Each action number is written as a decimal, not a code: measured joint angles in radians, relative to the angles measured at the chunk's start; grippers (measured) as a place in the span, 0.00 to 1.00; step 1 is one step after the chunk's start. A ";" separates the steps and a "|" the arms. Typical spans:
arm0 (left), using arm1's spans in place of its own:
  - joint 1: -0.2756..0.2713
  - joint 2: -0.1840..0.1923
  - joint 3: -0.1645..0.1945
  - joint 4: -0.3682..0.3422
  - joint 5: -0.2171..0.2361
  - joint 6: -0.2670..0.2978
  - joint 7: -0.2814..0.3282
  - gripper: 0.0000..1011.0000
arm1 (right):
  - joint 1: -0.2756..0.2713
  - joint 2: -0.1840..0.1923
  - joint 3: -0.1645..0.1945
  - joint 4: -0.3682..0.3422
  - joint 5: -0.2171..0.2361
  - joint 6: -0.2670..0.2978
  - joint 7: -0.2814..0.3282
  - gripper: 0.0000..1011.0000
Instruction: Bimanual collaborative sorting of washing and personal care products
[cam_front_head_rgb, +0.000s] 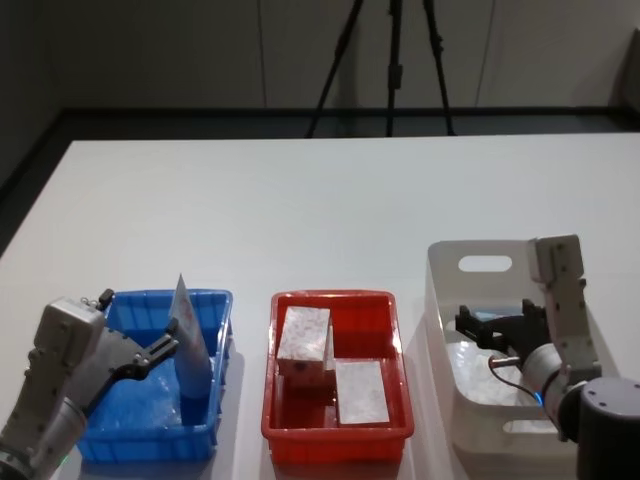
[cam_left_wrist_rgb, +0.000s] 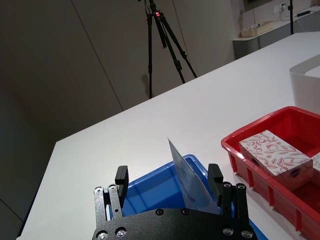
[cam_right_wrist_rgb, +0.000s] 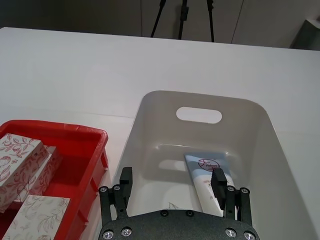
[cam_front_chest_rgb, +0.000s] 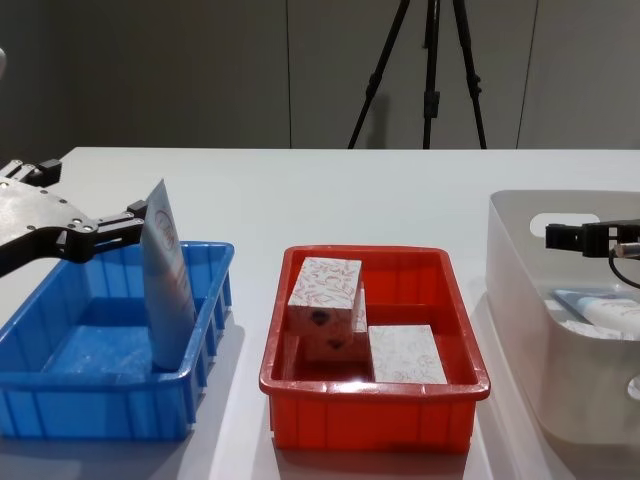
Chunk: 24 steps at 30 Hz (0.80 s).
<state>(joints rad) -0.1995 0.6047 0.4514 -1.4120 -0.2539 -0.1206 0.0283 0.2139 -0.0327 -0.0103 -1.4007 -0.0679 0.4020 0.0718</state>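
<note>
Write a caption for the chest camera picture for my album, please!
Left claw stands a blue tube in the blue bin.

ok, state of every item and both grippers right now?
tube in the blue bin: upright, leaning on the bin's right wall
left gripper: open, beside that tube
tube in the white bin: lying flat
right gripper: open, above the white bin
patterned boxes: three in the red bin, loosely stacked
blue bin: holds one tube
</note>
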 joint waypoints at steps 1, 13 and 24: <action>0.000 0.000 0.000 0.000 0.000 0.000 0.000 0.99 | -0.003 0.003 -0.003 -0.004 -0.003 -0.008 0.002 0.99; 0.000 0.000 0.000 0.000 0.000 0.000 0.000 0.99 | -0.042 0.055 -0.041 -0.051 -0.039 -0.107 0.029 0.99; 0.000 0.000 0.000 0.000 0.000 0.000 0.000 0.99 | -0.063 0.084 -0.064 -0.066 -0.057 -0.164 0.042 0.99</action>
<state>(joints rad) -0.1995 0.6047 0.4514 -1.4120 -0.2539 -0.1206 0.0282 0.1511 0.0517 -0.0742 -1.4672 -0.1250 0.2380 0.1142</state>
